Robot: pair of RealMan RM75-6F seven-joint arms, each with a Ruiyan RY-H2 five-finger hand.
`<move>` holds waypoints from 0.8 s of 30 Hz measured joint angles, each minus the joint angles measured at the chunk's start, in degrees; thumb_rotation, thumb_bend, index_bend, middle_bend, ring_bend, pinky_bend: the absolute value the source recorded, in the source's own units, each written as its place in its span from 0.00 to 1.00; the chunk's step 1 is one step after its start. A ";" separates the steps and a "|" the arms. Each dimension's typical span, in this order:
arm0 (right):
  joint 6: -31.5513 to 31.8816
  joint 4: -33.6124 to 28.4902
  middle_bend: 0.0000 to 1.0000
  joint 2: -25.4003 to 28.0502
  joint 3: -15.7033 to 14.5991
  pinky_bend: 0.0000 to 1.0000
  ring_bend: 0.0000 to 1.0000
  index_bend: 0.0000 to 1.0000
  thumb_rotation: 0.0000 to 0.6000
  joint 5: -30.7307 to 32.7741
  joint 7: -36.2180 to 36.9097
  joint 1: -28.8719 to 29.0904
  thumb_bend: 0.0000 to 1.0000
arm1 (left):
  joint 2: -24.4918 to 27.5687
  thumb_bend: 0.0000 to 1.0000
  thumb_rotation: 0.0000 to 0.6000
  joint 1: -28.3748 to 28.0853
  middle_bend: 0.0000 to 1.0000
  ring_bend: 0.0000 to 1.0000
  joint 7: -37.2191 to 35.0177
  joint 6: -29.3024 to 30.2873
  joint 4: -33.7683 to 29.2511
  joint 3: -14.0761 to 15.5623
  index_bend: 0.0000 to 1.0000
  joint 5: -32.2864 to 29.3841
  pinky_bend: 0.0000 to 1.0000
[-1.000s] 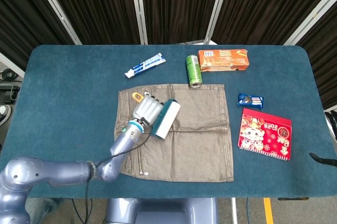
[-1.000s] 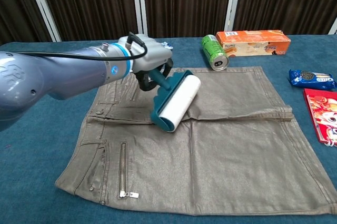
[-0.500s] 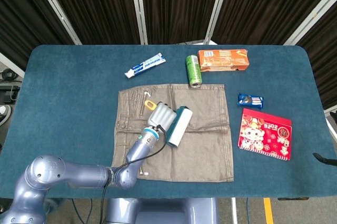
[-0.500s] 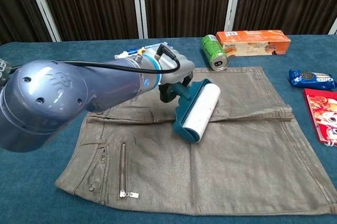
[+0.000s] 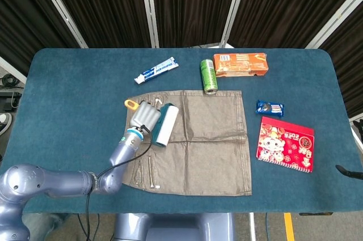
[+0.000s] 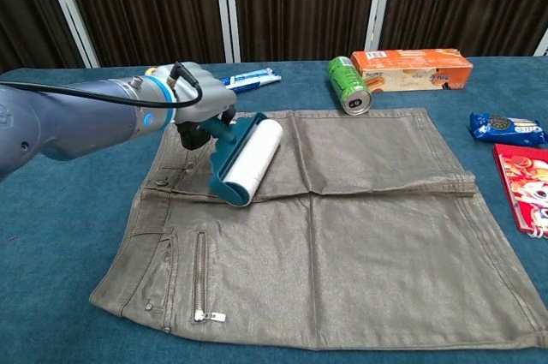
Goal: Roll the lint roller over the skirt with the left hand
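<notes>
A grey-brown skirt [image 5: 198, 144] [image 6: 360, 235] lies flat on the blue table, with its zipper [image 6: 200, 274] near the front left. My left hand [image 5: 145, 115] [image 6: 190, 94] grips the handle of a teal lint roller. The roller's white drum [image 5: 164, 124] [image 6: 254, 157] rests on the skirt's upper left part, near the waistband. A dark tip at the right edge of the head view [image 5: 349, 171] may be the right arm; the right hand itself is out of view.
Behind the skirt lie a toothpaste tube [image 5: 156, 71], a green can [image 5: 209, 75] on its side and an orange box [image 5: 240, 64]. To the right sit a blue cookie packet [image 5: 269, 108] and a red calendar [image 5: 286, 144].
My left hand has drawn the lint roller leftward and back across the skirt, from near its middle to the upper left by the waistband.
</notes>
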 measured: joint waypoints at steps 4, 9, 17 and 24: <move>0.17 -0.37 0.00 -0.02 -0.03 0.00 0.00 0.00 1.00 -0.21 -0.61 0.02 0.00 | 1.67 0.92 1.00 1.51 0.46 0.40 -1.43 -0.39 0.65 1.52 0.67 0.66 0.47; 0.15 -0.66 0.00 -0.11 -0.13 0.00 0.00 0.00 1.00 -0.51 -1.37 0.16 0.00 | 4.03 0.92 1.00 3.58 0.46 0.40 -3.37 -0.96 1.94 3.14 0.67 1.22 0.47; -0.13 -0.86 0.00 -0.12 -0.07 0.00 0.00 0.00 1.00 -0.30 -1.62 0.34 0.00 | 4.72 0.92 1.00 4.31 0.46 0.40 -4.40 -1.78 3.06 3.89 0.67 2.43 0.47; -0.37 -0.39 0.00 0.02 0.06 0.00 0.00 0.00 1.00 0.12 -0.82 0.33 0.00 | 2.27 0.92 1.00 2.71 0.46 0.40 -2.87 -1.47 2.80 2.84 0.67 2.73 0.47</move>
